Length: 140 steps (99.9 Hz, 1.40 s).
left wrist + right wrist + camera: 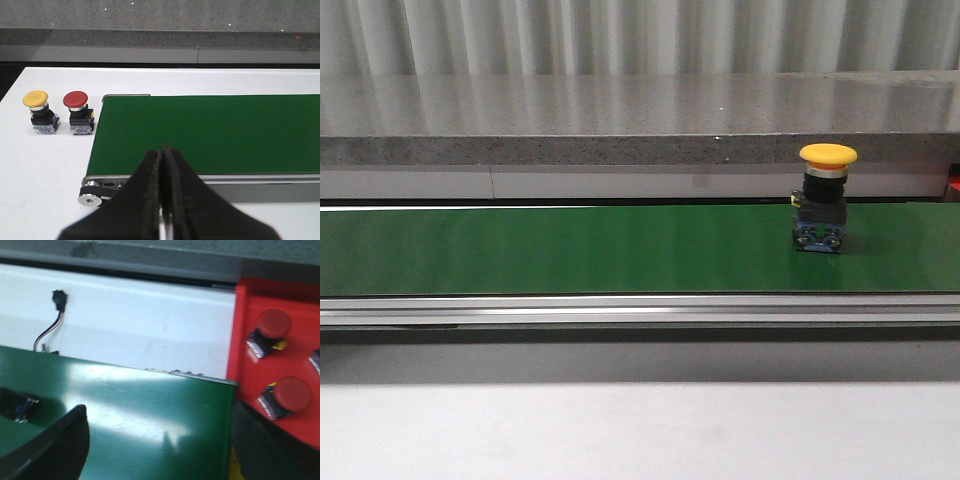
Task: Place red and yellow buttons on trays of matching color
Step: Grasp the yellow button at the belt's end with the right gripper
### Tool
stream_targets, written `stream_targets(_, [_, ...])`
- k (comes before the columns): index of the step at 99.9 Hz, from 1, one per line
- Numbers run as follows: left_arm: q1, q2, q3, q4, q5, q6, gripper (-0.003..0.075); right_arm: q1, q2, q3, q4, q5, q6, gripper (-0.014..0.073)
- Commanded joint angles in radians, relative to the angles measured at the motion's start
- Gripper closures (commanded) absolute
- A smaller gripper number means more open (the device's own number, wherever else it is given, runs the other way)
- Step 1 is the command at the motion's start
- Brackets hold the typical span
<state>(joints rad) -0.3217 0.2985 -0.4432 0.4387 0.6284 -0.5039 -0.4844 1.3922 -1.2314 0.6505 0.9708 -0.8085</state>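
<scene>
A yellow button [827,197] stands upright on the green belt [570,250] toward its right end; neither gripper shows in the front view. In the left wrist view my left gripper [162,151] is shut and empty above the belt's near edge. Beyond it, on the white table beside the belt's end, stand another yellow button [38,111] and a red button [78,112]. My right gripper [160,425] hangs open over the belt, nothing between its fingers. Past the belt's end lies the red tray [250,310] with two red buttons [270,332] [287,397]. A yellow sliver [234,466] shows beside the right finger.
A grey stone ledge [620,125] runs behind the belt. The belt's metal frame and end roller [91,196] sit at its near corner. A loose cable [50,330] lies on the white surface behind the belt. A small blue-edged part [25,410] peeks out near the right gripper's finger.
</scene>
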Motion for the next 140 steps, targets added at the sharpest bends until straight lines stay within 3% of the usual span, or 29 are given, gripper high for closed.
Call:
stream_targets(1, [-0.008,0.009,-0.029,0.012,-0.065,-0.002,0.074,0.059,-0.045,0.011,0.053,-0.007,-0.037,0.0011])
stream_targets(25, [-0.008,0.009,-0.029,0.012,-0.065,-0.002,0.074,0.235,-0.027,0.087,-0.074,0.006,-0.038,0.0011])
stream_targets(45, [-0.008,0.009,-0.029,0.012,-0.065,-0.002,0.074,0.33,-0.005,0.117,-0.098,-0.047,-0.038,0.0011])
stream_targets(83, [-0.008,0.009,-0.029,0.012,-0.065,-0.002,0.074,0.399,0.124,0.117,-0.095,-0.172,-0.038,0.0011])
stream_targets(102, [-0.008,0.009,-0.029,0.012,-0.065,-0.002,0.074,0.4,0.176,0.117,-0.031,-0.231,-0.038,0.002])
stream_targets(112, [-0.008,0.009,-0.029,0.012,-0.065,-0.002,0.074,0.4,0.183,0.117,-0.019,-0.241,-0.037,0.0106])
stream_targets(129, [-0.008,0.009,-0.029,0.012,-0.065,-0.002,0.074,0.4,0.183,0.117,-0.019,-0.233,-0.036,0.0378])
stream_targets(140, [-0.008,0.009,-0.029,0.012,-0.065,-0.002,0.074,0.4,0.181,0.115,-0.019,-0.233,-0.021,0.0416])
